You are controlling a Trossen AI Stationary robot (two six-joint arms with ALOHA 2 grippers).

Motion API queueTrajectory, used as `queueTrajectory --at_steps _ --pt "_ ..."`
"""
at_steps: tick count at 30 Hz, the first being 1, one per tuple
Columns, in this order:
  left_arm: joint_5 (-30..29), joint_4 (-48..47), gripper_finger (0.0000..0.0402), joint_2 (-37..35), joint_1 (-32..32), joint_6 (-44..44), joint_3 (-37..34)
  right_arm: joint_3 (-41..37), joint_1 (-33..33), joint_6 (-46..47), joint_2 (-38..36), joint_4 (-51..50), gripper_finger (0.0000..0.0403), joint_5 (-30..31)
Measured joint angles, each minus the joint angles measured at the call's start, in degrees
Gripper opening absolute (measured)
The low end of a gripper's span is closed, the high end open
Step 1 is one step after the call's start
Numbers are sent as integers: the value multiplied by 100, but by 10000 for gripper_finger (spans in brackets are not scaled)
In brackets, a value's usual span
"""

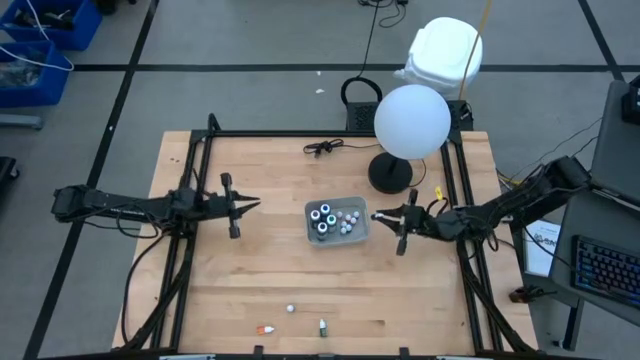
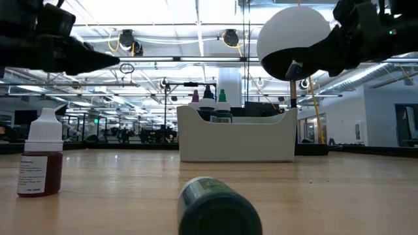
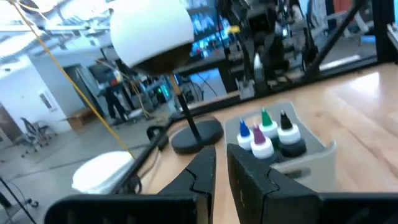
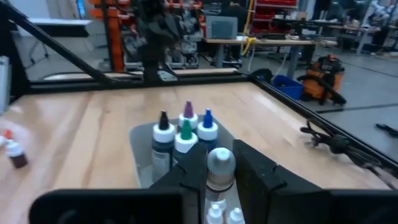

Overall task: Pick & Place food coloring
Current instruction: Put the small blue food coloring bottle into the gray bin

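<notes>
The grey tray sits mid-table and serves as the collecting point, so most of the food coloring is already gathered inside it. Four dark bottles with pale round tops stand at one end of the tray, and a cluster of tiny white-capped bottles fills the other end. In the right wrist view the tall ones show pointed black, purple, green and blue tips above white collars.

The right gripper hovers just beside the tray, on the side toward the black lamp base. Its fingers are closed narrowly on a small bottle with a rounded pale cap, held upright above the tiny bottles, probably so it can be set straight down among them.

The left gripper hangs on the opposite side of the tray, well apart from it, its fingers drawn close together with nothing between them; it appears to be waiting.

Three bottles remain outside the tray, near the table's front edge: a white-capped one, an orange one and a green one lying on its side.
</notes>
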Motion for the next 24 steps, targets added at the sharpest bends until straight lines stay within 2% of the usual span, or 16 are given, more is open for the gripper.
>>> queueTrajectory --at_steps 7,18,24 --pt "-10 249 49 0 0 15 0 0 -379 -49 422 345 47 -104" --pt "-627 330 49 0 0 -421 0 423 -1472 -426 1208 432 48 -1654" --pt "-632 348 49 0 2 -482 0 847 -1758 -579 2001 431 49 -1822"
